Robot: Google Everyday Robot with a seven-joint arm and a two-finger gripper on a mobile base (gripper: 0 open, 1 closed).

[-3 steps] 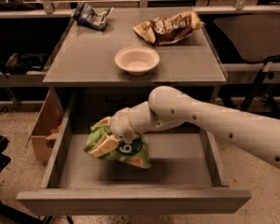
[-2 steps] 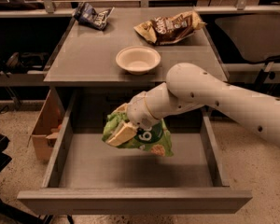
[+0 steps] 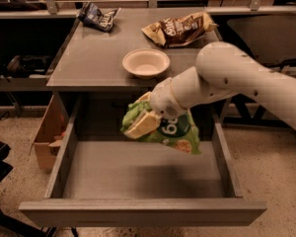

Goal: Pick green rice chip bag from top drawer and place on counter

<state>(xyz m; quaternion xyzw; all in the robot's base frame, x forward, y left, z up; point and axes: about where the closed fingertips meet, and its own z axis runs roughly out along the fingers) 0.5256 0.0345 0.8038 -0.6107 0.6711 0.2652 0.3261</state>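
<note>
My gripper [image 3: 140,118] is shut on the green rice chip bag [image 3: 175,132] and holds it in the air above the open top drawer [image 3: 138,169], near its back. The bag hangs down to the right of the fingers, clear of the drawer floor. It is just below and in front of the counter [image 3: 93,58] edge. My white arm reaches in from the right.
On the counter stand a white bowl [image 3: 145,62], a brown-and-gold chip bag [image 3: 180,29] at the back right and a dark blue snack bag [image 3: 97,17] at the back left. A cardboard box [image 3: 47,137] sits on the floor left of the drawer.
My gripper has lifted the green bag up off the drawer floor and moved it right and toward the counter edge.
</note>
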